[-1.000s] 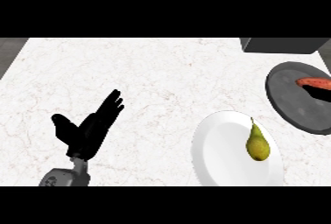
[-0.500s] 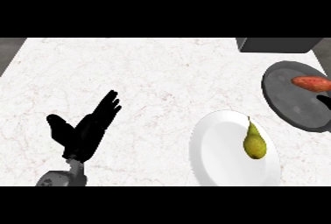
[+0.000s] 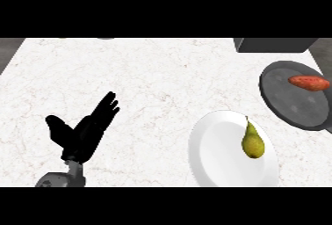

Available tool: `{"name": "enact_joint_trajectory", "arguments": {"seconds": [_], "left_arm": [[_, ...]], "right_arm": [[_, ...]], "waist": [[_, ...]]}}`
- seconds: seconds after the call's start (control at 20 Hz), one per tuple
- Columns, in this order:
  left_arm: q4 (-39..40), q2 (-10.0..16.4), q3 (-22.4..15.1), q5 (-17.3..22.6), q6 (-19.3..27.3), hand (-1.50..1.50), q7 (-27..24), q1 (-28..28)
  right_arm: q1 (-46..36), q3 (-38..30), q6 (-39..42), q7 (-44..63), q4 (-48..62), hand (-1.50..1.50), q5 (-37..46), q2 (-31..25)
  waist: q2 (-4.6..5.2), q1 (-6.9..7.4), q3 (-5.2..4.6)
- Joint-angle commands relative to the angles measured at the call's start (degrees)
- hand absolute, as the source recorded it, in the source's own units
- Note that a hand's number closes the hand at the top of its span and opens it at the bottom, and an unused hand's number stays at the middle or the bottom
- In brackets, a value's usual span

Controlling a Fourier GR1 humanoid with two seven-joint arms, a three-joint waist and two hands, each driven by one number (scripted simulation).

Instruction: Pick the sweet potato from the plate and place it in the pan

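The reddish-orange sweet potato (image 3: 309,82) lies inside the dark round pan (image 3: 292,102) at the right edge of the head view. Below and left of the pan sits a white plate (image 3: 214,154) holding a yellow-green pear (image 3: 252,143). My left hand (image 3: 83,132) rests open at the lower left, fingers straight and pointing up-right, far from the plate and pan. My right hand shows nowhere.
A dark grey box (image 3: 272,44) stands at the counter's back right, just above the pan. The white marble counter (image 3: 156,83) stretches between my left hand and the plate.
The view has shifted slightly, so pan, plate and hand sit a little further left. The sweet potato stays in the pan. My left hand holds its pose.
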Motion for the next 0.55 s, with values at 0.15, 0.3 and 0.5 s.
{"name": "enact_joint_trajectory", "arguments": {"seconds": [0.15, 0.3, 0.5], "left_arm": [[2.2, 0.2, 3.3, 0.6, -1.3, 0.00, 0.3, -2.5], [2.0, -2.5, 0.4, -2.5, -0.2, 0.00, -3.4, 0.8], [-0.2, -0.5, 3.2, -0.6, -2.6, 0.00, -0.7, 1.3]], "right_arm": [[5.9, 3.3, 6.0, -3.2, -2.8, -1.50, -3.1, -0.8], [11.0, 3.9, 9.3, -2.3, -7.8, -1.50, -5.7, 0.9], [14.1, 6.7, 8.2, 4.0, -18.6, -1.50, -9.4, 3.6]], "waist": [[-0.14, -0.29, -0.07], [-0.35, -0.81, -0.16], [-0.35, -0.68, -0.17]]}}
